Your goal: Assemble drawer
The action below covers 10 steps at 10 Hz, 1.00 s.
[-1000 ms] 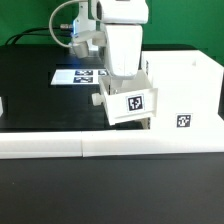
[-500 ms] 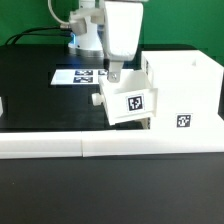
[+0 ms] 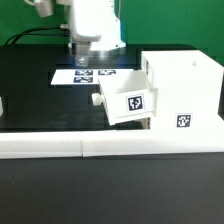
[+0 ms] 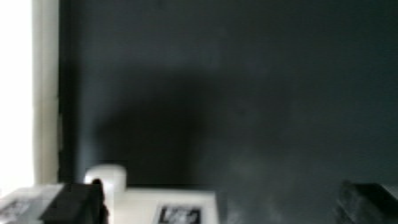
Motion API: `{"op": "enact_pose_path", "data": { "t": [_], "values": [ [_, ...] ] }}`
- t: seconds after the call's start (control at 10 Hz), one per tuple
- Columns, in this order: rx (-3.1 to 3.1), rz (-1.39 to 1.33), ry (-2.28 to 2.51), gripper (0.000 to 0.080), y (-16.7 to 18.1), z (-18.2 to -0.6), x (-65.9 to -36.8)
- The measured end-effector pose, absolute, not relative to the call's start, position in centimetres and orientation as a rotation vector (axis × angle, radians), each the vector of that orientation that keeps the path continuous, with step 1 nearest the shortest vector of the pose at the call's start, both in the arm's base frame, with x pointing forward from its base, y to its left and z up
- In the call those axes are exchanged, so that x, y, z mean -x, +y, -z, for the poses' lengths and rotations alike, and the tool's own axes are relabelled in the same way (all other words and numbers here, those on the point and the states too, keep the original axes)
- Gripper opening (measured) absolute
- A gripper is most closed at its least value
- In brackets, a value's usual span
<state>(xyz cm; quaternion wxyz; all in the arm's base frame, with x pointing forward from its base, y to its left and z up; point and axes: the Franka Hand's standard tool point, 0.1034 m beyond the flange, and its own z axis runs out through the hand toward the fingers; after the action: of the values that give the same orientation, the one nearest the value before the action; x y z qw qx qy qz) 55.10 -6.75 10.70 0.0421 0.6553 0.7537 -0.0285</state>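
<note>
The tall white drawer shell stands at the exterior view's right, with a marker on its front. A small white tray with a knob and a marker sits tilted against the shell's open side, part way into it. My gripper hangs above the table, up and to the exterior view's left of the tray, apart from it. In the wrist view the gripper is open and empty, with its dark fingers wide apart. The tray shows blurred below them. A second tray is not in view.
The marker board lies flat on the black table behind the tray, under my arm. A long low white border wall runs along the front. A small white piece shows at the exterior view's left edge.
My gripper has risen from the tray and moved to the exterior view's left, letting the tray go. The tray stays tilted at the shell.
</note>
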Motion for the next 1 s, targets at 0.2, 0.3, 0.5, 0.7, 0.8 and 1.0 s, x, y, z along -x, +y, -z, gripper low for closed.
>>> {"op": "enact_pose_path", "data": {
  "t": [0.2,0.3,0.5,0.7,0.8,1.0],
  "values": [
    [-2.013,0.085,2.302,0.0649,-6.8,-10.7,-55.1],
    [-2.015,0.087,2.306,0.0649,-7.0,-10.5,-55.0],
    [-2.050,0.008,2.400,0.0649,-8.3,-8.8,-54.7],
    [-2.113,-0.034,2.415,0.0649,-8.0,-7.6,-54.7],
    [-2.145,-0.053,2.434,0.0649,-7.8,-7.0,-54.1],
    [-2.182,-0.037,2.445,0.0649,-7.4,-6.6,-53.5]
  ]
}}
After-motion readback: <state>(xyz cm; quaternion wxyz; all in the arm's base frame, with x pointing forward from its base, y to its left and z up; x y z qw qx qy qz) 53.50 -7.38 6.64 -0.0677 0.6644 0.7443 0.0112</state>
